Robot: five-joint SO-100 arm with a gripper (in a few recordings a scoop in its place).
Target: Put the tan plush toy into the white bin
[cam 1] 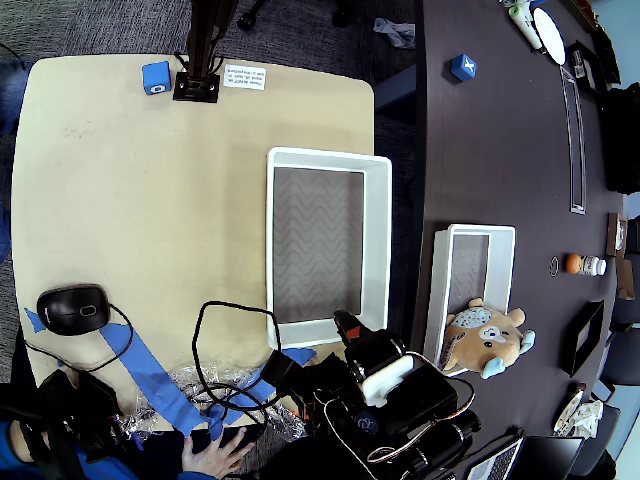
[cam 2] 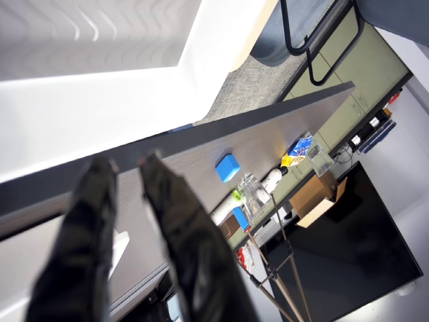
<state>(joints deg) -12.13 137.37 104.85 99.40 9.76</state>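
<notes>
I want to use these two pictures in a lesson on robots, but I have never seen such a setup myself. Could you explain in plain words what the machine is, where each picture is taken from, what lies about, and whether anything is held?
The machine is a small robot arm ending in a two-finger gripper.

One picture looks straight down from above. It shows a tan table beside a darker table. A white bin sits at the tan table's edge. A second white bin on the dark table has the tan plush toy resting at its end. A computer mouse and blue tape lie near the bottom left.

The other picture comes from a camera on the arm's wrist; the two dark fingers stand slightly apart, holding nothing.
</notes>
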